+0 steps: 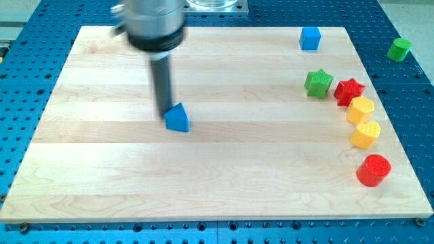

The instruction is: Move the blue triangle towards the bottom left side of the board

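since the arm carries no fingers at all, only a straight dark rod, there is nothing to open, close or clamp, and every bit of handling has to come from pushing. my tip [166, 112] sits at the upper left edge of the blue triangle [178, 118], touching it or nearly so; the rod hides the exact contact. the triangle lies a little left of the board's middle, well apart from the other blocks.

it looks like a small, rigid, light piece, painted wood or plastic, with flat faces and sharp corners, so i judge it will slide easily on the smooth pale wooden board [102, 176] and may spin if pushed off-centre. the best place to bear on it is probably the middle of its upper right face, so the push heads down and left.

near the view's top right stands a blue cube [310, 38]. along the right edge curve a green star [318, 83], a red star [348, 90], two yellow blocks, one hexagonal [361, 109] [365, 134] and one heart-shaped, and a red cylinder [373, 169]. a green cylinder [399, 49] rests off the board on the perforated blue table [407, 102]
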